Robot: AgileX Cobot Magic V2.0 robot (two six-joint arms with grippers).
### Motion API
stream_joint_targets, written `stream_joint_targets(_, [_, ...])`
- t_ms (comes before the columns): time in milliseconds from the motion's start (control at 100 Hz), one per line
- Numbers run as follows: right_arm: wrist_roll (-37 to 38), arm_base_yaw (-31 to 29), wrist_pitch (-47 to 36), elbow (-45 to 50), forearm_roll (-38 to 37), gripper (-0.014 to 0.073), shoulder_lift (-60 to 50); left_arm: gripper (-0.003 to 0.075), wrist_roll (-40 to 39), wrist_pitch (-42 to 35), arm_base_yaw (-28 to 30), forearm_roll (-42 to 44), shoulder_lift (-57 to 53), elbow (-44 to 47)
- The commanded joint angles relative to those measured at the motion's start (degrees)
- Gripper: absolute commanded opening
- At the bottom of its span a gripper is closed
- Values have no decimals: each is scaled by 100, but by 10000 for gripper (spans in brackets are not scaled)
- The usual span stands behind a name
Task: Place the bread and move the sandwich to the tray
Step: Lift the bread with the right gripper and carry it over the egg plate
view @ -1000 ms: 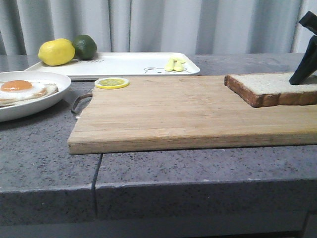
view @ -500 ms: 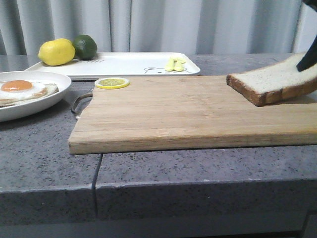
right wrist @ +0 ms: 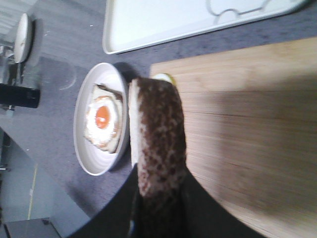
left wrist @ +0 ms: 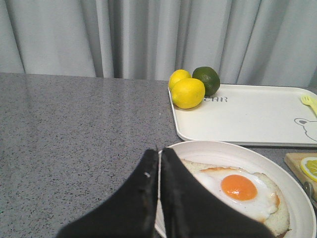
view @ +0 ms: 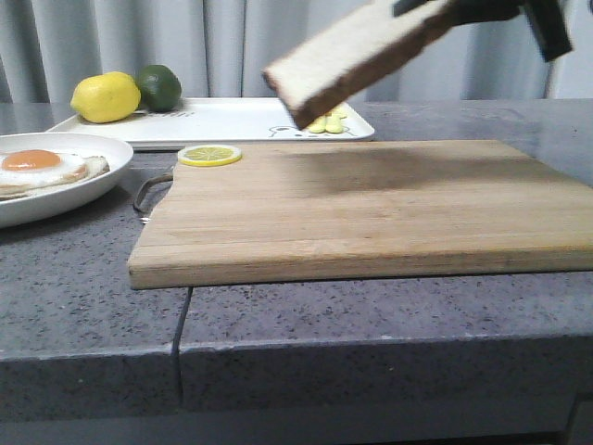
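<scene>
My right gripper is shut on the bread, a thick brown-crusted white slice. It holds the slice tilted in the air above the far middle of the wooden cutting board. In the right wrist view the fingers clamp the crust. The sandwich, a bread slice with a fried egg on top, lies on a round white plate at the left. My left gripper is shut and empty over the plate's near rim, beside the egg. The white tray lies at the back.
Two lemons and a lime sit on the tray's left end, and a small yellow fork on its right. A lemon slice lies on the board's far left corner. The counter's front edge is close below the board.
The right gripper has lifted the bread off the board's right end and carried it up and to the left. The plate and tray have not moved.
</scene>
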Motion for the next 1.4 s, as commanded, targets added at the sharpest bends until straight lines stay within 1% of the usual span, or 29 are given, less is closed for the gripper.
stream_joint_targets(0, [-123,399,-401,-173,785,-69,-213,-20,-45,-494,-40,-54,68,-213])
stream_joint_targets(150, [-205,1246,-1170,-173,1349,-69,-66,-20,-45,-603,-40,-62,68,-213])
stream_joint_targets(250, [-478,1775,-1609,-173,1860,-69,101,-20,-45,-747,-40,-62,68,-213])
stream_joint_targets(390, [-1001,2291,-1707,-209,2717,-69,490,-20,-45,-762,-40,-62,68,-213])
stream_joint_targets(520, [-1346,2710,-1767,-582,3189,-69,955,-20,-45,-762,-40,-62,68,-213])
stream_joint_targets(660, [-1448,3114,-2075,-1149,3226,-69,1393,-20,-45,-762,-40,-62,68,-213])
stream_joint_targets(860, [-1453,3596,-2798,-1856,3226,-69,2001,-20,-45,-773,-40,-62,68,-213])
stream_joint_targets(1010, [-1460,3654,-3046,-1999,3212,-69,2238,-20,-45,-773,-40,-62,68,-213])
stream_joint_targets(1150, [-1460,3624,-3258,-1989,2908,-62,2270,-20,-45,-773,-40,-62,68,-213])
stream_joint_targets(1240, [-1460,3624,-3249,-1989,2725,6,2270,-20,-45,-794,-40,-95,68,-213])
stream_joint_targets(1290, [-1460,3624,-3236,-1989,2610,74,2270,-20,-45,-827,-40,-189,68,-213])
stream_joint_targets(1390, [-1460,3612,-3236,-1989,2563,241,2270,-20,-45,-922,-40,-297,68,-213])
